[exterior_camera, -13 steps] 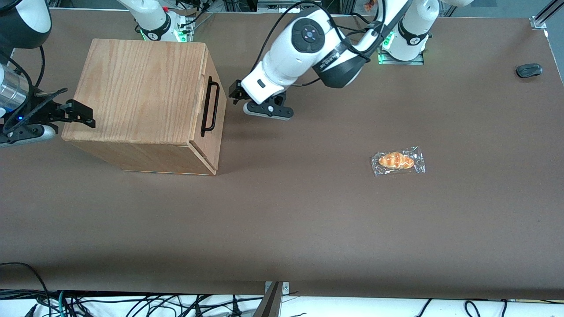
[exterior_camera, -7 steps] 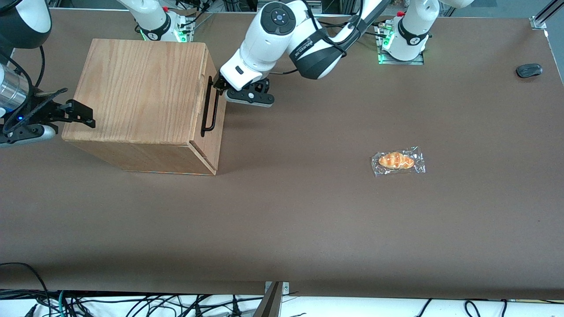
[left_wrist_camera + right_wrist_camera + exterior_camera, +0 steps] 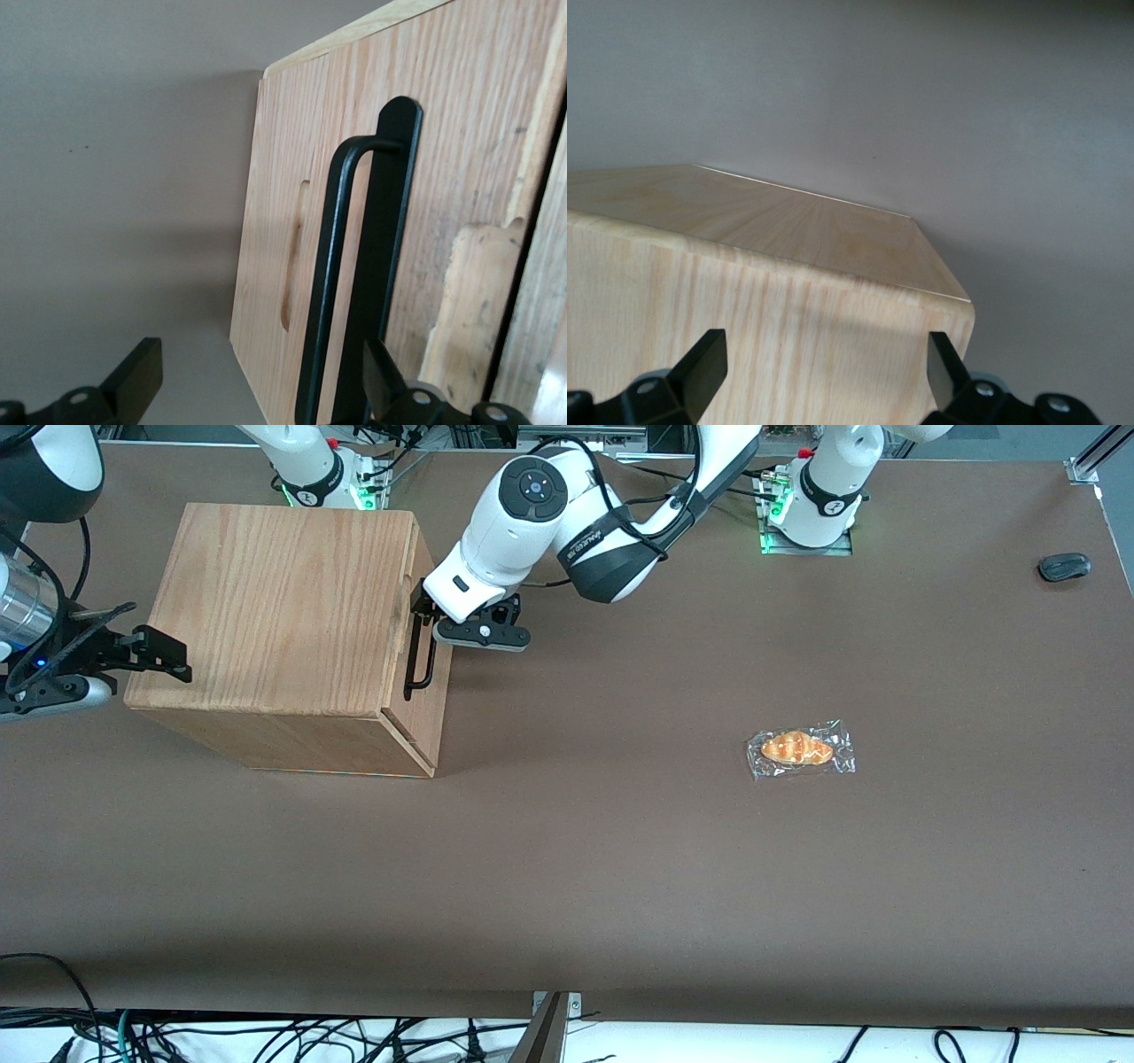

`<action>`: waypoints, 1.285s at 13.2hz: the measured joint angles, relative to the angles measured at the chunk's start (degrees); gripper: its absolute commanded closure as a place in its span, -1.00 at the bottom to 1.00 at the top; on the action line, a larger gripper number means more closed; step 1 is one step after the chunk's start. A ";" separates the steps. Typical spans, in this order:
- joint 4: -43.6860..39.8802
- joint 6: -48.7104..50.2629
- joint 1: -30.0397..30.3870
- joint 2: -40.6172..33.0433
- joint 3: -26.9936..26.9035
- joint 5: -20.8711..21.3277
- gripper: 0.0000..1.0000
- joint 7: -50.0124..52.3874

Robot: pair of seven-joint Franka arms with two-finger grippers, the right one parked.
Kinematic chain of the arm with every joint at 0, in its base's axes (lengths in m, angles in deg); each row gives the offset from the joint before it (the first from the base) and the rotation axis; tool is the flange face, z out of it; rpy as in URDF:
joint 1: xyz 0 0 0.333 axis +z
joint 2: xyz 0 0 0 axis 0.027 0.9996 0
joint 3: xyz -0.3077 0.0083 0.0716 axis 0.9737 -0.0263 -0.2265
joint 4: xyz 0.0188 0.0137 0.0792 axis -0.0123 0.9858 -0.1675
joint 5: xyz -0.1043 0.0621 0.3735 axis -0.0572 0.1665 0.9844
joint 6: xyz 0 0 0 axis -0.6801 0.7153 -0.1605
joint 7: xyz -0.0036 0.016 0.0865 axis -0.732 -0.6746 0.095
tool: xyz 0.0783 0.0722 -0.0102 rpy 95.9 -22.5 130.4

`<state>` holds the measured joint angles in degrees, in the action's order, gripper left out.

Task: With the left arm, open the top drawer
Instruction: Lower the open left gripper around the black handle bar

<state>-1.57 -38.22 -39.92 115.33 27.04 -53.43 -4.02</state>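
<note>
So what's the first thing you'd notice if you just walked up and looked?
The big white left arm reaching to the wooden cabinet, its end effector open at the top drawer's black handle. Then the wrapped croissant lying alone on the brown table, toward the working arm's end.

My left arm [image 3: 532, 522] reaches to the oak cabinet [image 3: 283, 620]; its end effector [image 3: 423, 613] sits at the top drawer's black handle [image 3: 423, 651]. I see a wrapped croissant [image 3: 799, 749] on the counter [image 3: 567, 868].
</note>
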 measured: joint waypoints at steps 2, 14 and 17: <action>-0.24 -1.63 -0.30 0.60 -0.01 0.00 -1.00 0.56; -0.33 -3.98 -1.44 2.16 -0.55 2.15 -1.00 -9.46; -0.33 -3.98 -1.46 2.55 -0.55 2.15 -1.00 -10.48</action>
<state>-1.90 -42.19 -41.38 117.88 26.49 -51.27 -14.51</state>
